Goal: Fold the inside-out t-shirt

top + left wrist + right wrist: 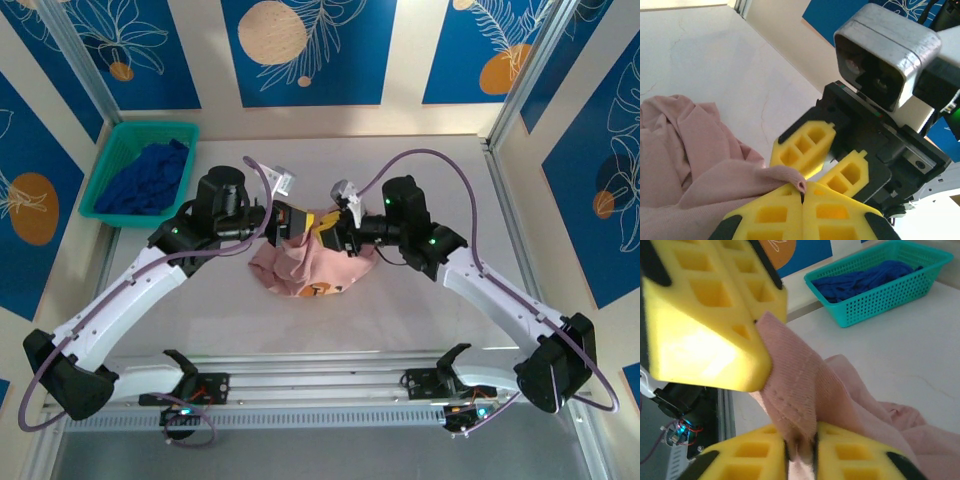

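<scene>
Left gripper (802,202): you are clamping it shut on a rolled hem of the shirt (310,268), so that edge is lifting clear.
Right gripper (800,449): you are pinching the same pink fabric just beside the left fingertips, probably to share the edge.
Shirt: it is hanging bunched beneath both grippers and trailing onto the table (400,320).
Closeness: you are likely finding one edge before spreading it.
Basket (880,300): it is sitting well beyond the left gripper, unneeded.

Overhead: t-shirt (300,268) far edge hidden under left gripper (288,222) and right gripper (326,230); print (318,291) too small to read. Wrist views crop the shirt at frame edges. Right wrist: left gripper cut off top-left, blurry.
</scene>
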Controlling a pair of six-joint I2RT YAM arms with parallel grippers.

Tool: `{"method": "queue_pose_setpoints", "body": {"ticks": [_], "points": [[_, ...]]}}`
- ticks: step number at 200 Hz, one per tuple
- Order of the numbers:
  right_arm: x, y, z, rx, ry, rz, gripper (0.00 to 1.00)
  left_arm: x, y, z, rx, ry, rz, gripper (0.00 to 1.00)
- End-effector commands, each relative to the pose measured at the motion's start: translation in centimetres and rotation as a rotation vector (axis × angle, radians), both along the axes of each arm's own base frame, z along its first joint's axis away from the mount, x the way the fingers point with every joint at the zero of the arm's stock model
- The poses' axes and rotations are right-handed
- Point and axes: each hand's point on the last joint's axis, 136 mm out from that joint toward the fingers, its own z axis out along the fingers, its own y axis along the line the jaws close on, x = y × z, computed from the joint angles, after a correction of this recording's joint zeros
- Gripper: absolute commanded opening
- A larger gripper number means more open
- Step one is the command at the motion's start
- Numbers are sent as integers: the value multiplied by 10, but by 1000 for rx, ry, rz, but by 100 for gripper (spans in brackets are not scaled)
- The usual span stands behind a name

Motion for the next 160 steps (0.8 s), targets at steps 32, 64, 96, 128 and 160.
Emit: {"method": "queue_pose_setpoints", "body": {"ticks": [32,64,96,128,160], "points": [[4,-17,11,80,52,-30,0,20,35,-5,90,-90,234,36],[4,-24,16,123,67,-36,0,17,47,-40,148,-39,269,45],[7,-26,16,127,66,-46,0,25,51,-72,218,65,331,47],[10,-29,17,133,73,-69,0,23,39,-83,206,82,268,54],[14,-30,18,123,82,-86,0,5,15,-72,126,16,118,59]]}}
